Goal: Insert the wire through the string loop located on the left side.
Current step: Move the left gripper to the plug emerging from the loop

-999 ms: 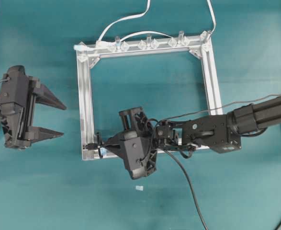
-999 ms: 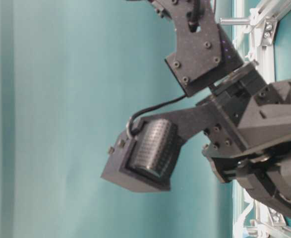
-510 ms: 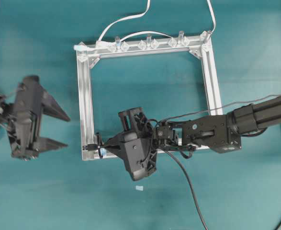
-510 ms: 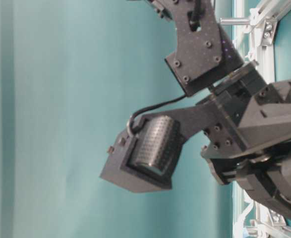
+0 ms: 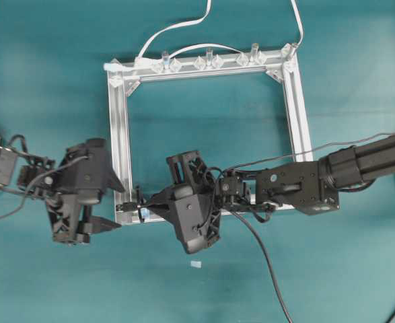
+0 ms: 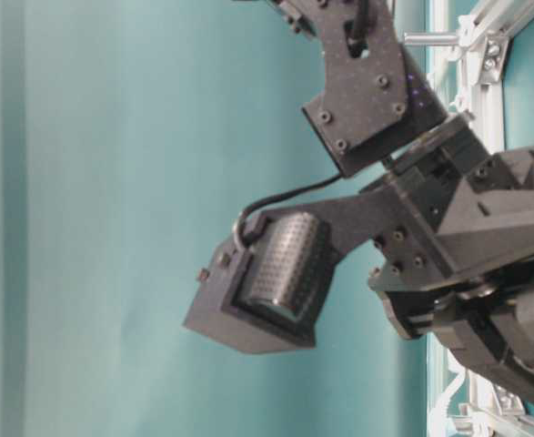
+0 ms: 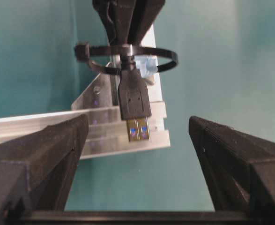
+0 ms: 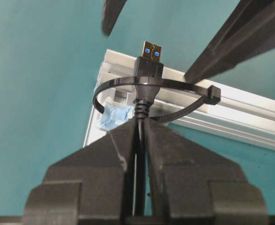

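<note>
Threading looks to be mostly done: your right gripper (image 8: 139, 140) is clamped tight on the wire (image 8: 138, 187) just behind its plug (image 7: 134, 96), and both wrist views show the plug's black body sitting inside the string loop (image 7: 128, 54), with the silver tip already poking out on the far side of it toward your left arm. The loop hangs at the near left corner of the aluminium frame (image 5: 120, 128), beside its pale-blue tape tab (image 8: 115, 116), so that corner is where everything is happening. What seems to be left is pulling the wire on through. Your left gripper (image 7: 136, 150) hangs wide open and empty just left of that corner, its 2 fingers (image 7: 39, 154) either side of the plug tip but not touching it, so I judge a handover is the next step. Around you, the white cable (image 5: 177, 27) and the clear plastic clips (image 5: 207, 62) sit along the far rail, well apart from the work. A small pale scrap (image 5: 196, 264) lies on the table near the right wrist and is out of the way. The frame rail just beneath the plug is the nearest obstacle for the left fingers as they close. The table-level view shows only arm housings, so it tells you nothing about the loop.
</note>
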Controlling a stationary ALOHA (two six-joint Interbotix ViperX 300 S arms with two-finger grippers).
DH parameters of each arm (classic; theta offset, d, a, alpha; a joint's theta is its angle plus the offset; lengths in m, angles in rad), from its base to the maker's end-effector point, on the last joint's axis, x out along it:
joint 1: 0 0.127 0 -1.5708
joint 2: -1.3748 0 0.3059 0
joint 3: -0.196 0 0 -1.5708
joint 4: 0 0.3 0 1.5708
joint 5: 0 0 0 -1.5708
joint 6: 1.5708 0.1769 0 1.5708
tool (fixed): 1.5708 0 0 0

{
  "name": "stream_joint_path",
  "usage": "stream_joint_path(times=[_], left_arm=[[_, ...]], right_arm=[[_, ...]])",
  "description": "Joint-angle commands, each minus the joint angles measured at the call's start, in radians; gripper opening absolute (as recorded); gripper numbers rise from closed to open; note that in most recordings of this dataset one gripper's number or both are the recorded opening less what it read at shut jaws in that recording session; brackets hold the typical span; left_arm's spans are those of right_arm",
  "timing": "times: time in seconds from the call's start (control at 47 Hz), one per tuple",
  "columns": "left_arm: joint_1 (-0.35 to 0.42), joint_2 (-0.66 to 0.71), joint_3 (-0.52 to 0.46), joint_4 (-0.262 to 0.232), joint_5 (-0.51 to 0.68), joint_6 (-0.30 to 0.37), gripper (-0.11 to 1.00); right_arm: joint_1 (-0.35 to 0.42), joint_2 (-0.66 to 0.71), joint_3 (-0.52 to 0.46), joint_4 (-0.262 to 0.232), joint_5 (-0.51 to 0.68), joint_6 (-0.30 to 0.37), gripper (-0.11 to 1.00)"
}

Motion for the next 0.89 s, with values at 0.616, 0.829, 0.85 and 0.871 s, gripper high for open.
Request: stream_joint_path(times=[0.616, 0.829, 0.85, 0.871], left_arm=[[-0.005, 0.054, -0.04, 0.0, -0.008, -0.008, 0.87], [-0.005, 0.086, -0.06, 0.0, -0.008, -0.008, 0.87], [-0.005, 0.087, -0.061, 0.0, -0.008, -0.008, 0.87], [-0.005, 0.089, -0.064, 0.0, -0.008, -0.008, 0.87]], right_arm=[[0.0, -0.02, -0.026, -0.011, -0.011, -0.002, 0.07], [0.0, -0.02, -0.025, -0.009, -0.011, 0.0, 0.07], [0.0, -0.02, -0.025, -0.009, -0.011, 0.0, 0.07], [0.0, -0.02, -0.026, -0.011, -0.011, 0.0, 0.07]])
